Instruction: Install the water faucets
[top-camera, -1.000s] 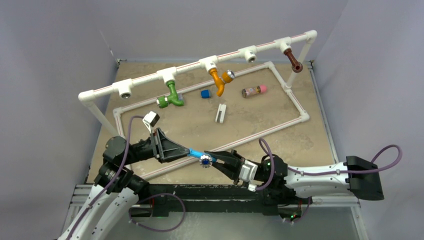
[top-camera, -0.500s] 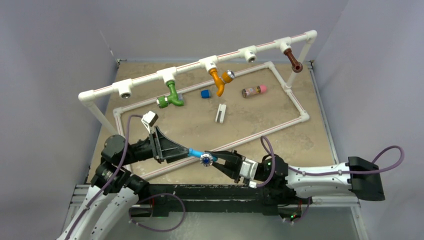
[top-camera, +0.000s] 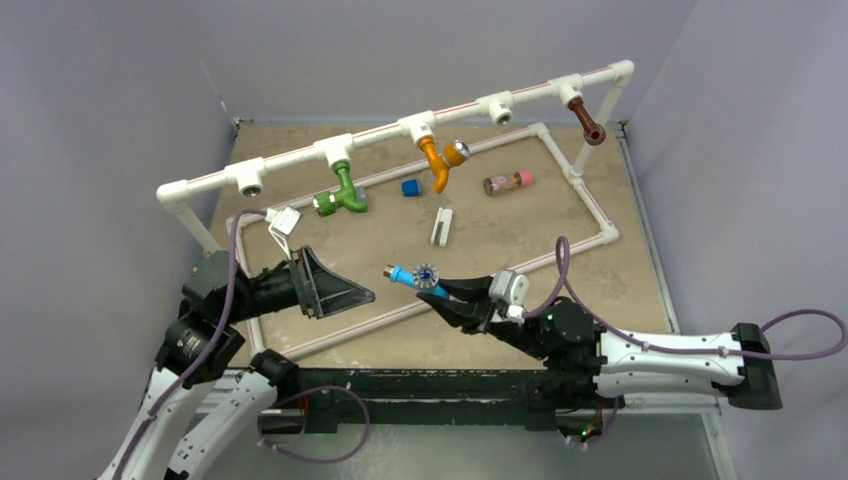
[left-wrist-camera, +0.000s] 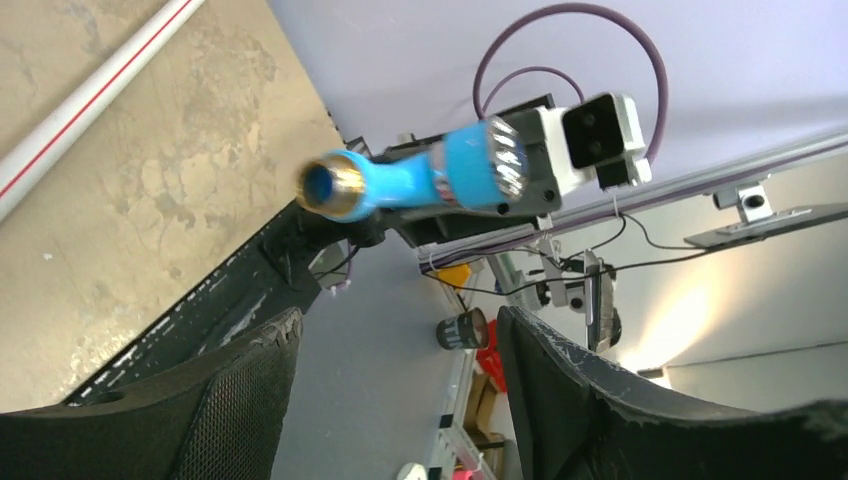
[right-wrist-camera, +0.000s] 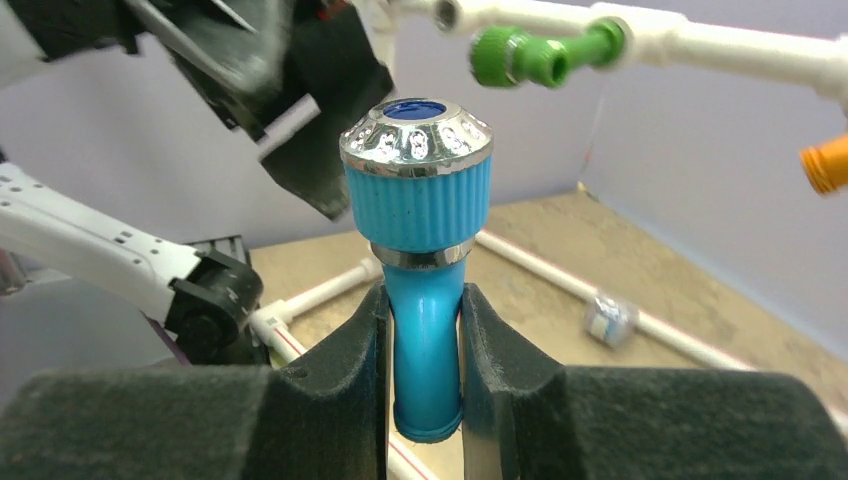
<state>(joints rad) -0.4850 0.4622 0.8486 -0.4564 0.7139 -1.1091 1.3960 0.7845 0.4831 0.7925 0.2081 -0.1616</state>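
My right gripper (top-camera: 440, 289) is shut on the spout of the blue water faucet (top-camera: 414, 275), whose silver knob (top-camera: 426, 273) faces up in the top view. In the right wrist view the blue faucet (right-wrist-camera: 425, 200) stands upright, and the right gripper (right-wrist-camera: 425, 305) clamps its lower tube. My left gripper (top-camera: 352, 296) is open and a short way left of the faucet, holding nothing. From the left wrist the blue faucet (left-wrist-camera: 420, 180) floats beyond the spread left gripper (left-wrist-camera: 395, 330). The green faucet (top-camera: 343, 195), orange faucet (top-camera: 437, 160) and brown faucet (top-camera: 590, 125) hang on the white pipe rail (top-camera: 380, 140).
Two rail sockets (top-camera: 250, 187) (top-camera: 500, 112) are bare. On the board lie a blue cube (top-camera: 410, 187), a brown cylinder with a pink cap (top-camera: 507, 182) and a white clip (top-camera: 441, 226). A white floor pipe frame (top-camera: 590, 215) rings them.
The left gripper opened and let go of the blue faucet. The right gripper lifted the faucet away from the near edge, toward the rail.
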